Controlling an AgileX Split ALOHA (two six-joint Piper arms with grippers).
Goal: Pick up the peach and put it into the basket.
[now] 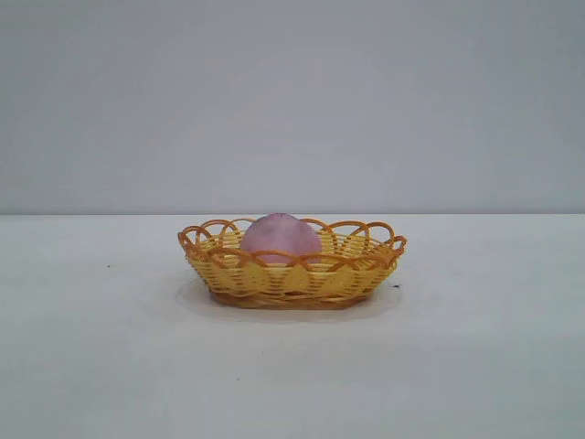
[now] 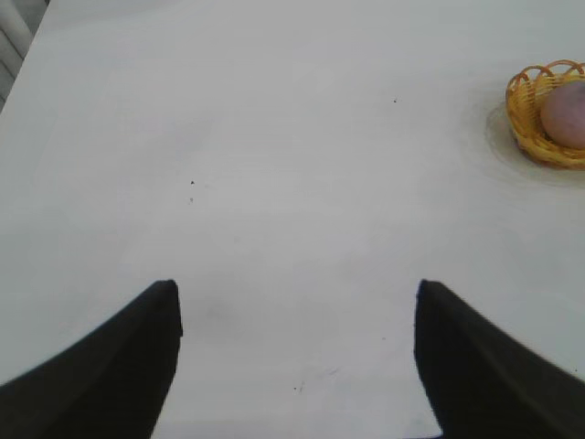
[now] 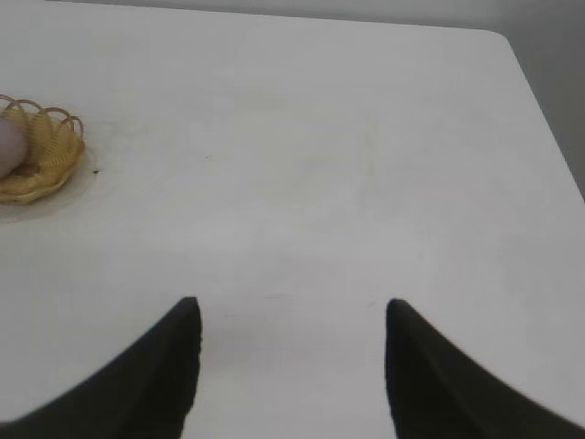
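The pink-mauve peach [image 1: 281,236] lies inside the yellow woven basket [image 1: 361,268] with the orange looped rim, at the middle of the white table. Both also show far off in the left wrist view, the peach [image 2: 568,116] in the basket [image 2: 523,110], and in the right wrist view, the peach [image 3: 7,144] in the basket [image 3: 50,151]. My left gripper [image 2: 297,291] is open and empty over bare table, well away from the basket. My right gripper [image 3: 292,306] is open and empty, also far from the basket. Neither gripper shows in the exterior view.
The white table [image 1: 110,366] spreads around the basket. Its far corner [image 3: 498,37] and side edge show in the right wrist view. A table edge shows at a corner of the left wrist view [image 2: 23,55].
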